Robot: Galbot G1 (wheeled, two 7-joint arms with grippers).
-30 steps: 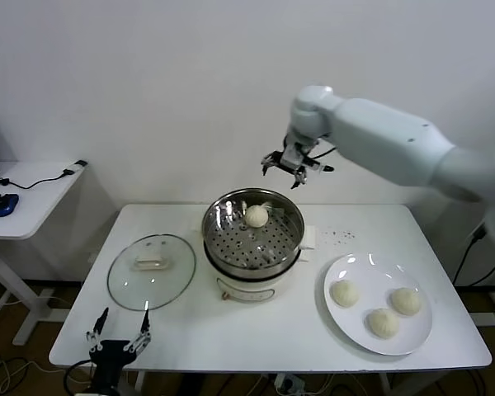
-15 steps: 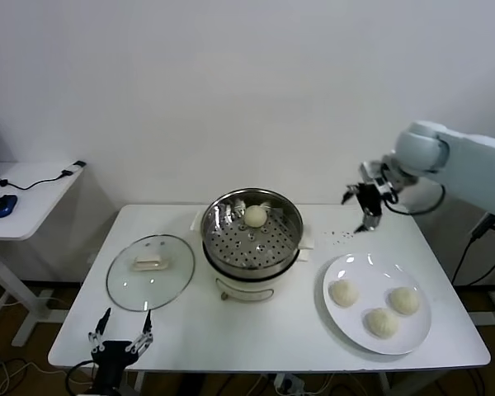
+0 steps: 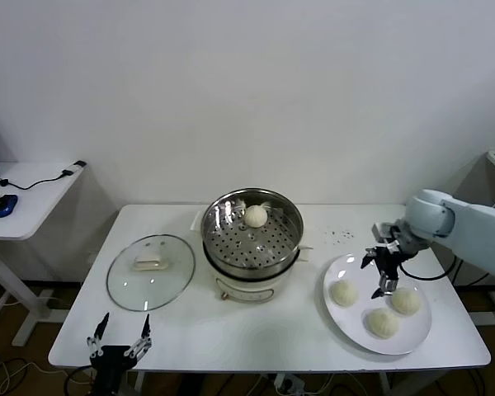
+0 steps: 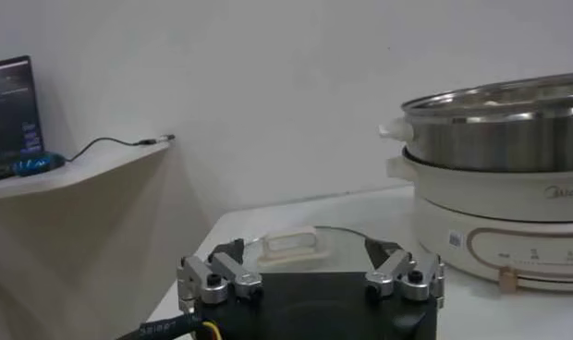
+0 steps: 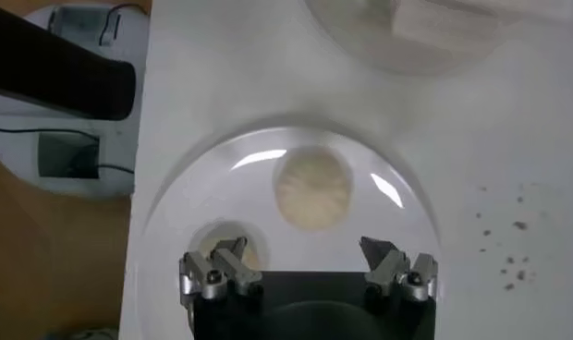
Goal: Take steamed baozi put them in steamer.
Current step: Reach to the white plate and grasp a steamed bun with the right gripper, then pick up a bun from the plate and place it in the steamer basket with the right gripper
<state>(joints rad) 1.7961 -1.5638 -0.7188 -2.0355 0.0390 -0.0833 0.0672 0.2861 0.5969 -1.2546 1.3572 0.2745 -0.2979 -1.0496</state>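
White table (image 3: 256, 330), steel steamer (image 3: 252, 239) at its centre, one steamed baozi (image 3: 256, 216) inside.

Beside the steamer on the robot's left lies a glass lid (image 3: 151, 271); on its right, a white plate (image 3: 351, 318) carries three more buns (image 3: 344, 293), (image 3: 406, 300), (image 3: 382, 322). Right gripper (image 3: 383, 266) hovers over the plate with fingers spread, holding nothing. Left gripper (image 3: 117, 341) hangs parked off the table's near left edge, fingers also apart.

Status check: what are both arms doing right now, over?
Right tool open, empty, above plate. Left tool parked low, open. One baozi in steamer.
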